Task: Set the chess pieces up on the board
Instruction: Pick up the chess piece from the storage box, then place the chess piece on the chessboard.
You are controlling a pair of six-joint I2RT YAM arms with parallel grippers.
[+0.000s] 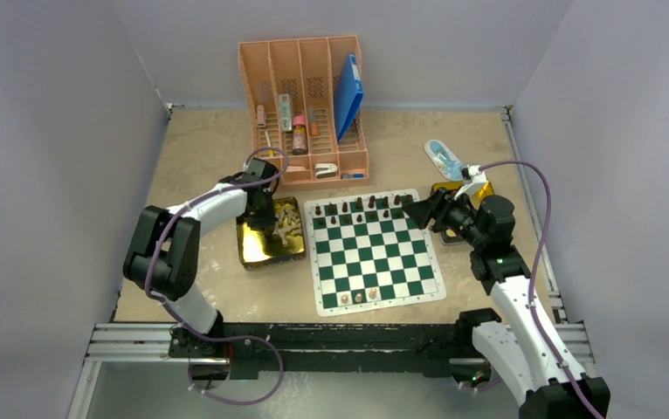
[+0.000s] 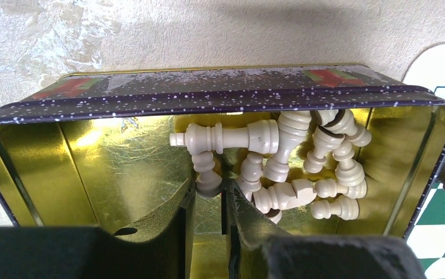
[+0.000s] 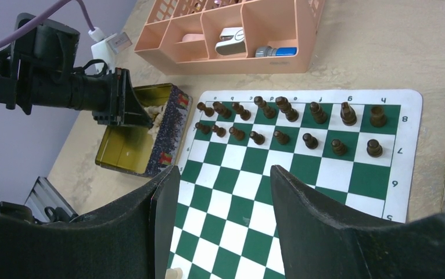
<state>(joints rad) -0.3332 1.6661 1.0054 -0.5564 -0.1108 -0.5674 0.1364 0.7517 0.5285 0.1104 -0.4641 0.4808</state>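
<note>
Most of the pale pieces (image 2: pixel 290 168) lie heaped in the gold tin (image 2: pixel 121 168) just left of the board (image 1: pixel 375 257). Your left gripper (image 2: pixel 210 197) reaches into that tin, jaws narrow, with one pale pawn (image 2: pixel 207 174) between its tips; you cannot tell whether they pinch it. Your right gripper (image 3: pixel 226 180) hangs over the board, jaws wide and empty. Dark pieces (image 3: pixel 284 125) fill the two far rows.

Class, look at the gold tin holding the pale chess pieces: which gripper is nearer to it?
Left. The left gripper is down inside the tin, among the pale pieces. The right gripper hovers over the board's far right corner, across the board from the tin.
</note>
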